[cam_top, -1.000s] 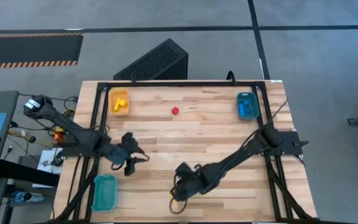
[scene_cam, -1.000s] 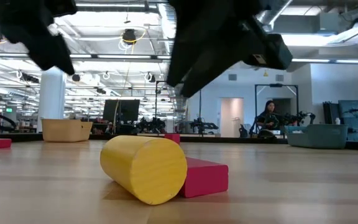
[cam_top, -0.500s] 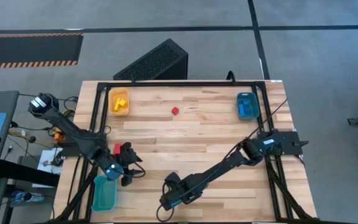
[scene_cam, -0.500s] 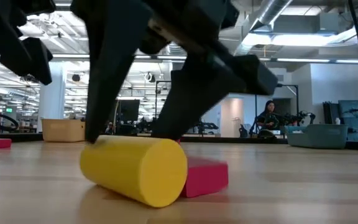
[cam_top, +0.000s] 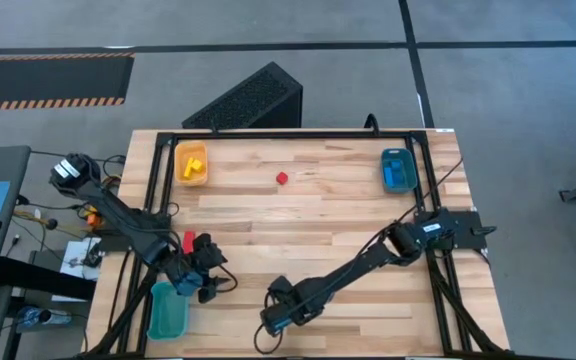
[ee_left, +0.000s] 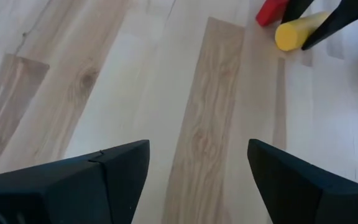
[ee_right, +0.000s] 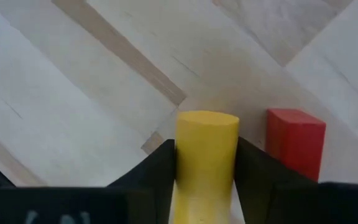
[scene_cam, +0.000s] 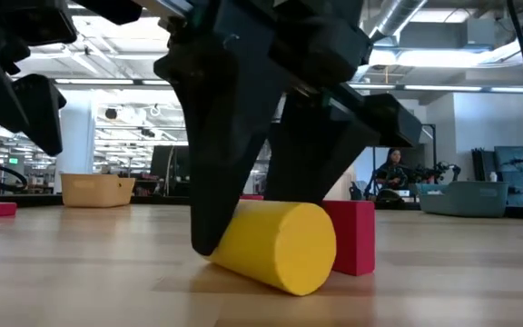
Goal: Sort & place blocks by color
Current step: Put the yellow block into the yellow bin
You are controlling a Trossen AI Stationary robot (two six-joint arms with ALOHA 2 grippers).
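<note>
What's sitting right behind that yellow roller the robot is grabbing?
A red block stands right behind the yellow cylinder, which lies between the right hand's fingers. The cylinder and the hand cover the block's lower left part.

A pale striped-grain wooden table fills the high view's centre. At its upper left sits a yellow rectangular tray, at upper right a blue rectangular tray, at lower left a teal rectangular tray. A small red block lies upper centre. Low view, centre: a yellow cylinder block beside a red rectangular block.
</note>
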